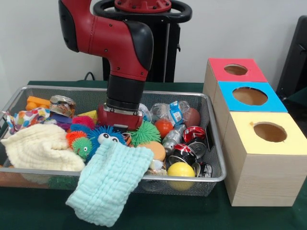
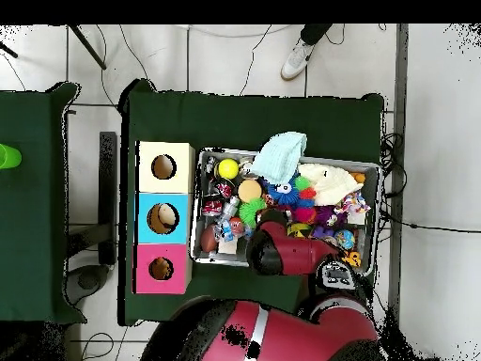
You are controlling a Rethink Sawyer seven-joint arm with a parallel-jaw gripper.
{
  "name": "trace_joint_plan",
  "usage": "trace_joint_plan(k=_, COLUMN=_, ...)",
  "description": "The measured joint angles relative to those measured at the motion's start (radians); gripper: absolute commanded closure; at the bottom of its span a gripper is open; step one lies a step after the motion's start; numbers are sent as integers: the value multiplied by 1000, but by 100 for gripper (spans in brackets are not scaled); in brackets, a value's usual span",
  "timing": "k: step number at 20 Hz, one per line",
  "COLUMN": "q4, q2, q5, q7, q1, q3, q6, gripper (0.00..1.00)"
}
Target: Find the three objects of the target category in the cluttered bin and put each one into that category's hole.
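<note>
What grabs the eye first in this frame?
The red arm, plunged into the middle of the bin, with its gripper buried among the toys. Next, the pale mint cloth spilling over the bin's near rim onto the green table. Beside the bin stand three boxes with red, blue and yellow holes.

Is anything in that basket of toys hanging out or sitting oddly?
Yes. A pale mint cloth is draped over the bin's front rim and hangs down outside it toward the table. Everything else sits inside the bin, jumbled together.
</note>
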Motion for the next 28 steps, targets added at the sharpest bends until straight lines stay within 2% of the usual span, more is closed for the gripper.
trace_joint_plan(k=2, q4=3, q2=-20, q5=1, q7=0, q1=-15, q3=21, q6=54, gripper=100)
trace_joint_plan(k=3, q4=5, q2=-49, q5=8, q7=0, q1=-37, q3=48, q6=142, gripper=100)
trace_joint_plan(k=10, q4=-1, q2=-186, q5=44, q7=0, q1=-113, q3=128, q6=536, gripper=100)
trace_joint_plan(k=14, q4=-19, q2=-252, q5=46, q7=0, q1=-138, q3=154, q6=670, gripper=100)
trace_joint_plan(k=17, q4=-34, q2=-293, q5=46, q7=0, q1=-155, q3=173, q6=708, gripper=100)
trace_joint_plan(k=21, q4=-51, q2=-333, q5=45, q7=0, q1=-174, q3=195, q6=709, gripper=100)
trace_joint_plan(k=28, q4=-87, q2=-331, q5=14, q7=0, q1=-138, q3=177, q6=674, gripper=100)
